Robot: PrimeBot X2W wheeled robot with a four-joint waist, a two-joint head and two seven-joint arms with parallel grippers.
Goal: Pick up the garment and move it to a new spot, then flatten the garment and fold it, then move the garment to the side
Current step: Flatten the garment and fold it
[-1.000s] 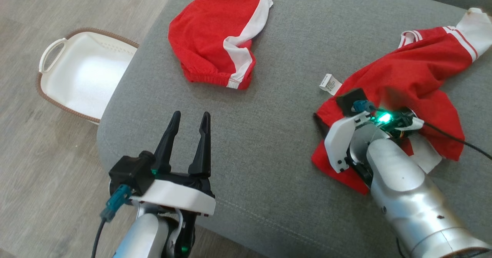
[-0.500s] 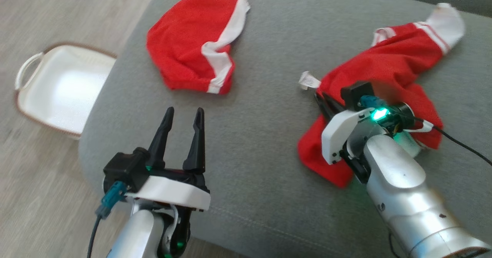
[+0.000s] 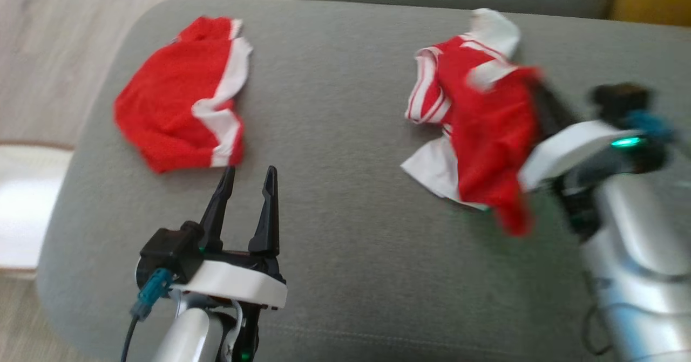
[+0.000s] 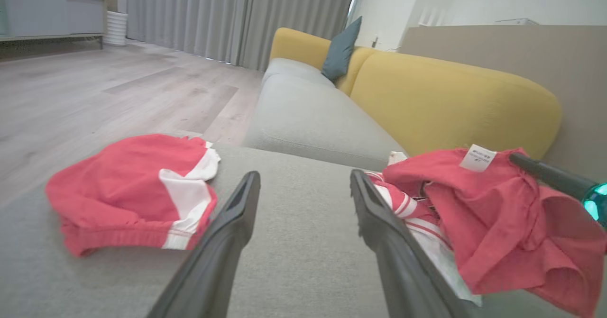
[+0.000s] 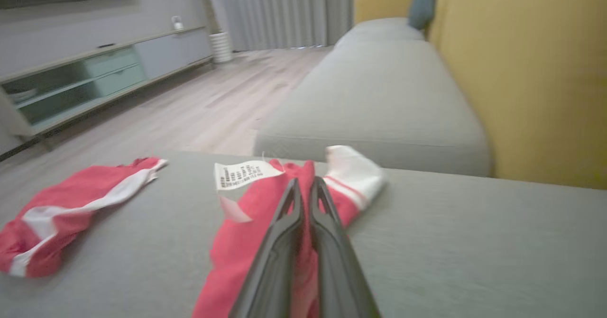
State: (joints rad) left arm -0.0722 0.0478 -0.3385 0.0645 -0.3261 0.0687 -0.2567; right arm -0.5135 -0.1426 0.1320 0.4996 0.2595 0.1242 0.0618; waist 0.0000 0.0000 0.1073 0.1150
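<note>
Left claw (image 3: 249,171) hangs low over the near edge of the grey cushion (image 3: 345,254). Its two fingers are spread wide with nothing between them, tips pointing toward the shorts (image 3: 173,103).

At the far left edge of the head view, a strip of white basket (image 3: 19,211) stands on the wood floor (image 3: 59,54) beside the cushion. The shorts, red with a white side band, lie bunched on the cushion's left part. They are just beyond the left fingertips and apart from them. In the left wrist view they sit to the left of the left finger.

A stretch of bare grey fabric separates them from the garment (image 3: 486,130), which is red with white striped trim. Its white parts and striped edge rest on the cushion. The red bulk is raised and drapes down in folds from the right claw (image 5: 307,181). A white label (image 5: 242,175) sticks out near the top of the cloth.

That claw is pinched together on the red cloth, fingers nearly touching. In its own wrist view the fabric runs down between them and to their left. In the head view this arm is blurred and its fingers are mostly lost behind the cloth; a green light shows on the wrist.

Behind the cushion, toward the right, stand a grey sofa seat (image 4: 303,114) and a yellow backrest (image 4: 450,90).
</note>
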